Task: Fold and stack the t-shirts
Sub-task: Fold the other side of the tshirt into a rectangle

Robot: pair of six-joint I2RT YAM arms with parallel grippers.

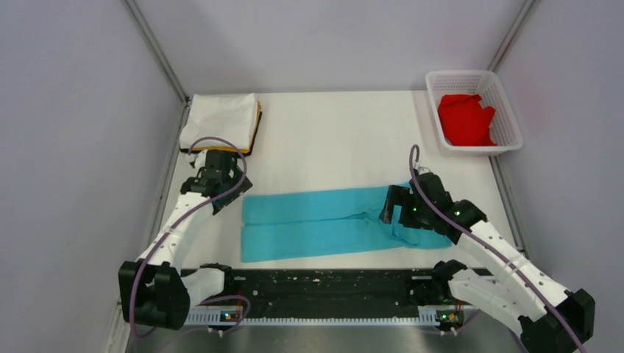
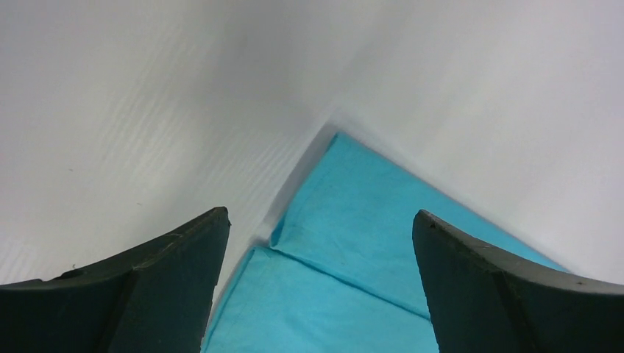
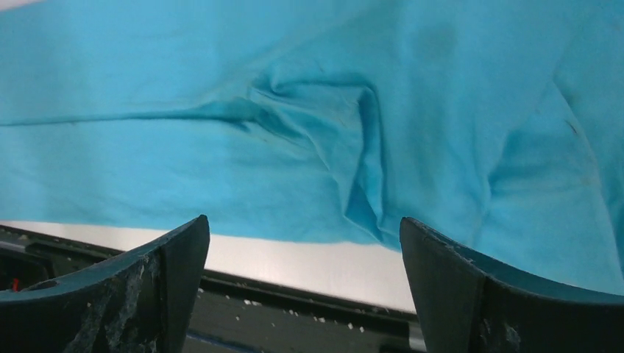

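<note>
A turquoise-blue t-shirt lies folded lengthwise into a long band across the middle of the table. My left gripper hovers open at the band's left end; in its wrist view the shirt's corner and fold line show between the spread fingers of the left gripper. Over the wrinkled right end, my right gripper is open and holds nothing. Its wrist view shows bunched turquoise cloth beyond the right gripper. A folded white t-shirt rests on an orange-yellow one at the back left. A red t-shirt sits crumpled in the basket.
The white lattice basket stands at the back right corner. A black rail runs along the near table edge between the arm bases. Grey walls close in the table on the left, right and back.
</note>
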